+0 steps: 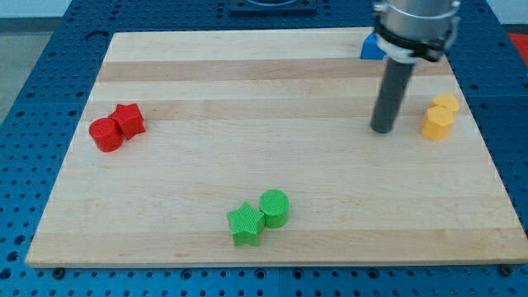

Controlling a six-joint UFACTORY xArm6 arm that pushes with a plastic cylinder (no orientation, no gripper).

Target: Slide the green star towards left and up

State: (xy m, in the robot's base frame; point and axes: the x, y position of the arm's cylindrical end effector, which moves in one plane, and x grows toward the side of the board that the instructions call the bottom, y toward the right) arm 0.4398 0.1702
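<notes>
The green star [245, 224] lies near the board's bottom edge, a little left of centre. A green cylinder [275, 207] touches it on its upper right. My tip [382, 129] rests on the board at the upper right, far from the green star, up and to its right. The rod rises from the tip to the arm at the view's top.
A red cylinder [106, 134] and a red star [129, 120] touch at the left. Two yellow blocks [440, 116] sit just right of my tip. A blue block [372, 47] is partly hidden behind the arm at the top. The wooden board [247, 99] lies on a blue perforated table.
</notes>
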